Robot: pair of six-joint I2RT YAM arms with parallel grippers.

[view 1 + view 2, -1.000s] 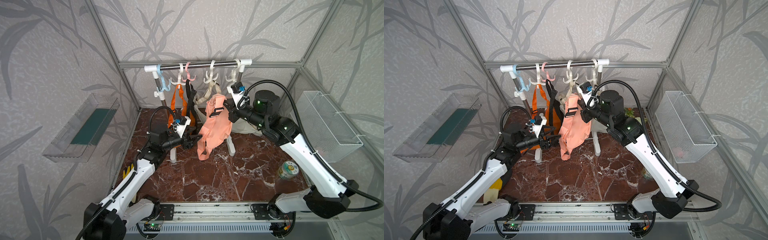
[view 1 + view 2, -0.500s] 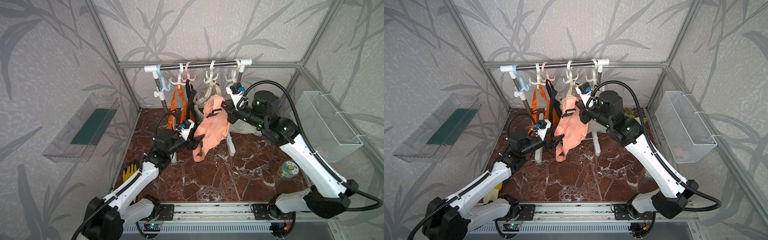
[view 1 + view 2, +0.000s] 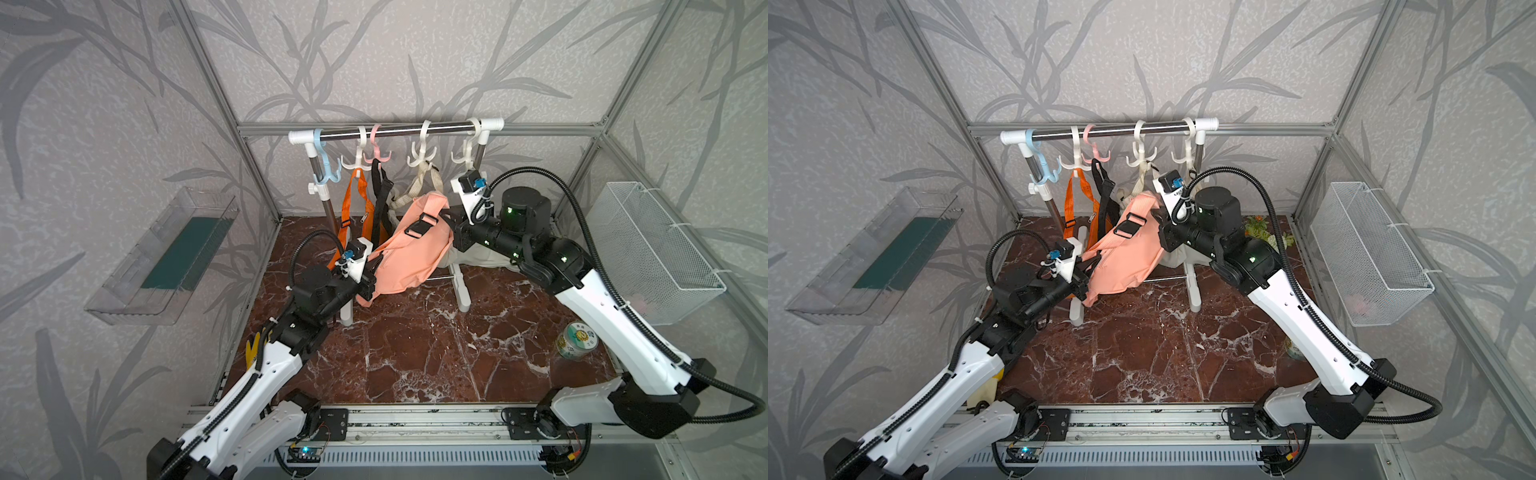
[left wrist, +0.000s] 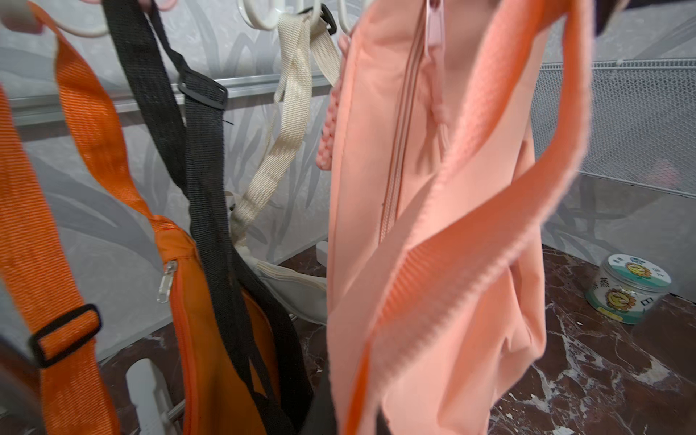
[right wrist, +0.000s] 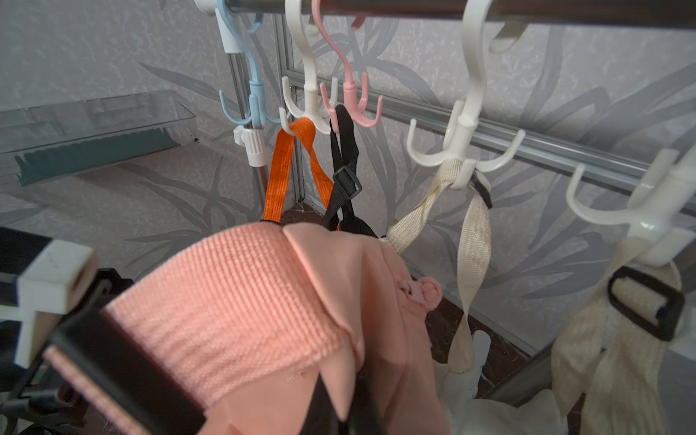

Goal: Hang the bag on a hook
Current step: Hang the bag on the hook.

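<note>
Two arms (image 3: 266,374) reached inward over the bench (image 3: 415,357), the left stretched toward 1 o'clock, the right bent at the elbow and pointing toward 9 o'clock. One peach bag (image 3: 409,253) was held slanted between them, below one rail (image 3: 399,131) with five hooks (image 3: 420,157), four carrying straps (image 3: 353,195). The left hand (image 3: 369,280) was clenched on the bag's lower end, the right hand (image 3: 453,226) on its upper end; the bag lay at 1 o'clock of the left hand, 7 o'clock of the right.
</note>
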